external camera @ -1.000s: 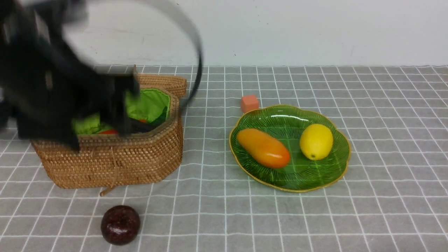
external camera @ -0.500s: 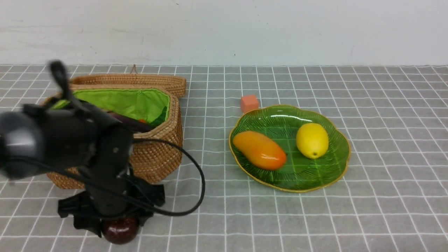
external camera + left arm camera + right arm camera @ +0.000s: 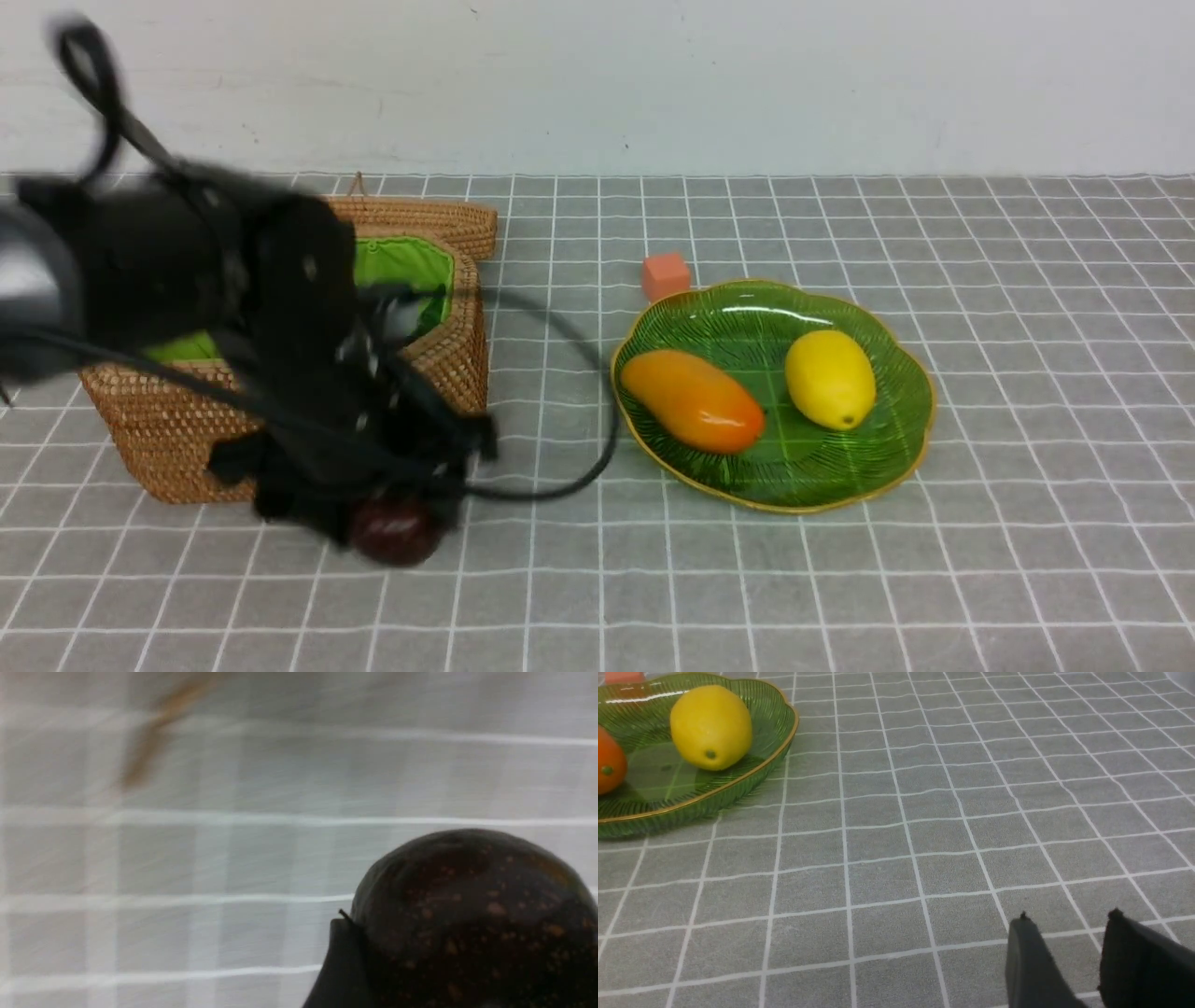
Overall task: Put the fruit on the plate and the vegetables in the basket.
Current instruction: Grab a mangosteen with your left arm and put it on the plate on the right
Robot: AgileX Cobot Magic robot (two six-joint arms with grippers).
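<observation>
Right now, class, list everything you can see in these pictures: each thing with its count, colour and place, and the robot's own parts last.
Lemon: one, yellow, on the plate, on its right half.
Mango-like fruit: one, orange-yellow, on the plate, left of the lemon.
Round fruit: one, dark maroon, in the left claw in front of the basket.
Plate: one, green with a yellow rim, right of the basket.
Basket: one, tan woven with green lining, at the left; contents hidden by the arm.
Cube: one, orange, just behind the plate.
Tablecloth: one, grey with white grid lines.
Left claw: one, black, closed on the round fruit.
Right claw: one, black, part-open and empty above the cloth.
</observation>
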